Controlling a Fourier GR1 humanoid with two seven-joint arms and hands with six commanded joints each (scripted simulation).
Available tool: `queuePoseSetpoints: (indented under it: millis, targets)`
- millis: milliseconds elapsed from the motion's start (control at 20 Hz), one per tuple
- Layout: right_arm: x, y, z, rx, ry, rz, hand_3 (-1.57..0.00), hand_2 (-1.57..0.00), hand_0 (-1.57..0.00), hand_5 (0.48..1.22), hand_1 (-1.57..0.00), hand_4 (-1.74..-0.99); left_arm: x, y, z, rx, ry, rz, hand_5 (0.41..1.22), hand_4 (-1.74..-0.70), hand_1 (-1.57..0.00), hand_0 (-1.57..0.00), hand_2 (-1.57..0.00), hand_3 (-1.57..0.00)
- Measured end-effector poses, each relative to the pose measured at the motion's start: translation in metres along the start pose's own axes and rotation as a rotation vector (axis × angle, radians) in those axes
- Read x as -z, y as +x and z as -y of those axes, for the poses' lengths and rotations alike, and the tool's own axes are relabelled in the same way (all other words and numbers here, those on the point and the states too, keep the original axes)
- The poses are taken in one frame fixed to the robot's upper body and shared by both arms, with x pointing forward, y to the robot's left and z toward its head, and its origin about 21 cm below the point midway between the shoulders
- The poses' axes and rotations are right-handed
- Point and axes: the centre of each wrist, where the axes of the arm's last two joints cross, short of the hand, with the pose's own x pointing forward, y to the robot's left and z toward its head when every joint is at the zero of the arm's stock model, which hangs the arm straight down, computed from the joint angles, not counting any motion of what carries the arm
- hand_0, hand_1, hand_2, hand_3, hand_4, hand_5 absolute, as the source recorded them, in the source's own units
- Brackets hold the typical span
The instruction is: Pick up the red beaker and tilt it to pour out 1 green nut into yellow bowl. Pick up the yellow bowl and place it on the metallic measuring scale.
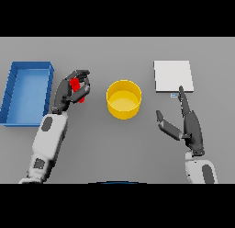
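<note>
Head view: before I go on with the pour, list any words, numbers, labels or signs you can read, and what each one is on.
No readable text anywhere in this view.
Metallic measuring scale: a small pale panel at its front edge, too small to read.
Red beaker, in the left hand: no markings visible.
Yellow bowl: plain.
Blue tray: plain.
Right hand: no markings.
</note>
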Motion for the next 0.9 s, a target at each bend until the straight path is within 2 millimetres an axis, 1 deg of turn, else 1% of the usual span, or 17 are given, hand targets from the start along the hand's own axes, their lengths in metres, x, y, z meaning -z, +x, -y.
queuePoseSetpoints:
  millis: [50,100,150,250,300,350,450,500,600,650,700,750,800,900]
  targets:
    - [0.000,0.000,0.004,-0.009,-0.011,-0.003,0.00,0.00,0.00,0.646,0.00,-1.256,0.001,0.000,-0.001,0.018,0.007,0.001,0.997,-1.54,-0.87,-0.84,-0.90,-0.84]
    - [-0.001,-0.001,0.003,-0.009,-0.008,-0.008,0.00,0.00,0.00,0.645,0.00,-1.254,0.001,0.001,-0.002,0.035,0.007,-0.003,1.042,-1.57,-1.01,-0.99,-1.03,-0.93]
    - [0.000,0.000,0.002,-0.004,-0.007,-0.005,0.00,0.00,0.00,0.644,0.00,-1.252,0.002,0.002,0.002,0.051,-0.013,0.003,1.078,-1.60,-1.12,-1.11,-1.14,-0.97]
    - [-0.001,-0.002,0.001,-0.002,-0.004,-0.008,0.00,0.00,0.00,0.644,0.00,-1.254,0.004,0.003,0.004,0.066,-0.031,0.014,1.129,-1.54,-1.29,-1.27,-1.30,-1.19]
    - [0.000,0.000,0.005,0.003,-0.011,0.006,0.00,0.00,0.00,0.646,0.00,-1.259,0.003,0.003,0.004,0.071,-0.041,0.009,1.148,-1.52,-1.34,-1.33,-1.35,-1.27]
    - [0.000,-0.001,0.005,0.005,-0.004,0.001,0.00,0.00,0.00,0.645,0.00,-1.257,0.002,0.004,0.009,0.066,-0.044,0.003,1.162,-1.51,-1.39,-1.38,-1.40,-1.33]
    - [0.000,-0.001,0.006,0.011,-0.008,-0.002,0.00,0.00,0.00,0.643,0.00,-1.257,0.002,0.004,0.009,0.064,-0.023,0.000,1.151,-1.59,-1.45,-1.45,-1.46,-1.41]
    - [-0.003,-0.001,0.007,0.014,-0.017,0.001,0.00,0.00,0.00,0.643,0.00,-1.260,0.002,0.004,0.010,0.046,-0.016,0.012,1.140,-1.62,-1.48,-1.47,-1.48,-1.45]
    - [-0.002,0.000,0.003,0.012,-0.013,0.013,0.00,0.00,0.00,0.646,0.00,-1.258,0.001,0.008,0.010,0.009,0.017,0.059,1.128,-1.66,-1.51,-1.51,-1.51,-1.49]
    - [-0.004,0.000,0.003,0.003,-0.010,0.007,0.00,0.00,0.00,0.646,0.00,-1.258,0.003,0.013,0.009,-0.004,0.025,0.076,1.122,-1.68,-1.52,-1.52,-1.52,-1.51]
    - [-0.001,0.000,0.005,-0.001,-0.022,-0.002,0.00,0.00,0.00,0.647,0.00,-1.259,0.004,0.018,0.009,-0.011,0.031,0.097,1.118,-1.69,-1.53,-1.53,-1.53,-1.52]
    - [-0.004,-0.001,0.004,-0.002,-0.013,-0.004,0.00,0.00,0.00,0.649,0.00,-1.259,0.004,0.025,0.005,-0.006,0.045,0.120,1.114,-1.70,-1.54,-1.54,-1.54,-1.53]
    - [-0.004,-0.003,0.003,-0.009,-0.011,-0.004,0.00,0.00,0.00,0.652,0.00,-1.263,0.004,0.032,0.007,0.006,0.039,0.127,1.114,-1.71,-1.55,-1.55,-1.55,-1.54]
    - [-0.004,-0.004,0.007,-0.020,-0.010,0.007,0.00,0.00,0.00,0.658,0.00,-1.262,0.003,0.047,0.004,0.056,0.015,0.164,1.114,-1.72,-1.56,-1.55,-1.56,-1.55]
